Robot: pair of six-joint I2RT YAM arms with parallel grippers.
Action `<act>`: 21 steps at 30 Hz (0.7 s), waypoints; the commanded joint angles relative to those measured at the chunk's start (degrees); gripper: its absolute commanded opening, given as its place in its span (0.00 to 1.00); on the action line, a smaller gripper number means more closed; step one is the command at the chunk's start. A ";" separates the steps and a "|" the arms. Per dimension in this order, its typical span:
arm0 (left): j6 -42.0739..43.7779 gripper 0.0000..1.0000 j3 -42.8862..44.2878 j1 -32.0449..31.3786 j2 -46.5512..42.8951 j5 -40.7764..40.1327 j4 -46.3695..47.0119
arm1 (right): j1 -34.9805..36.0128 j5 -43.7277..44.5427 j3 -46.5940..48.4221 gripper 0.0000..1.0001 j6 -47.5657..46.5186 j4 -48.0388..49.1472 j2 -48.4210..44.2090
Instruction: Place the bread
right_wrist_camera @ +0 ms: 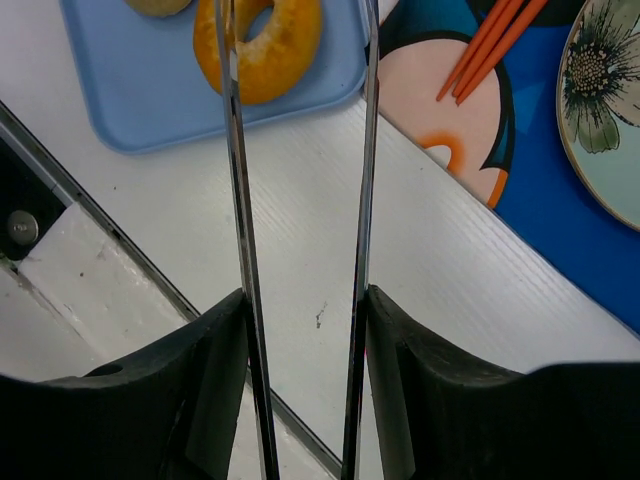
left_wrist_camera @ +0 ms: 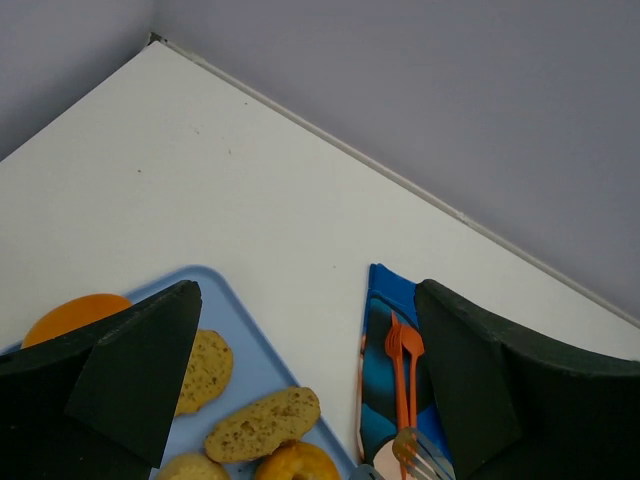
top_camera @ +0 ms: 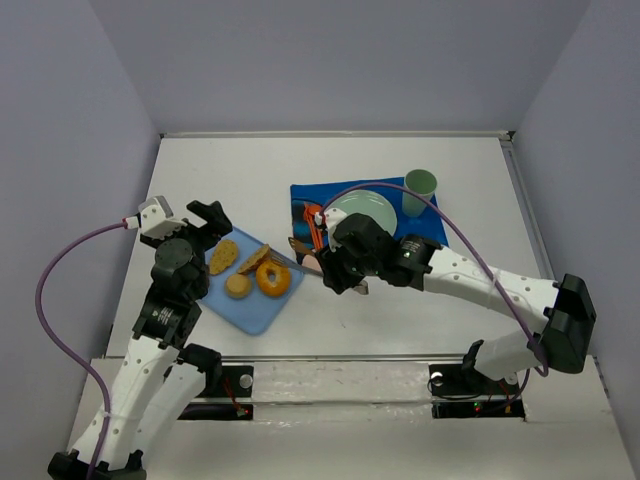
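Note:
Two bread slices (top_camera: 253, 259) (top_camera: 223, 257) lie on the blue tray (top_camera: 250, 312), beside a small round bun (top_camera: 238, 285) and a golden ring-shaped bagel (top_camera: 274, 278). The left wrist view shows both slices (left_wrist_camera: 264, 424) and the bagel (left_wrist_camera: 295, 462) at its lower edge. My right gripper (top_camera: 345, 270) holds metal tongs (right_wrist_camera: 240, 200). The two tong arms stand apart with nothing between them, and one arm crosses over the bagel (right_wrist_camera: 262, 45). My left gripper (left_wrist_camera: 308, 300) hangs open and empty over the tray's far side.
A blue patterned placemat (top_camera: 310, 200) carries a green flowered plate (top_camera: 365, 213), a green cup (top_camera: 419, 192) and an orange fork and spoon (top_camera: 318, 228). The table's near edge and metal rail (right_wrist_camera: 60, 220) run just below the tray.

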 commanded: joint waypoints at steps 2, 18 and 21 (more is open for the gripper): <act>-0.48 0.99 -0.48 0.13 -0.24 -2.03 2.36 | 0.28 -0.32 2.99 0.52 -0.27 1.33 -0.31; -0.83 0.99 -0.65 0.13 -0.67 -1.68 2.28 | -0.25 -4.63 3.78 0.52 5.18 1.16 6.63; -0.83 0.99 -0.65 0.13 -0.94 -1.68 2.28 | -0.25 -4.63 3.96 0.52 5.45 1.16 7.86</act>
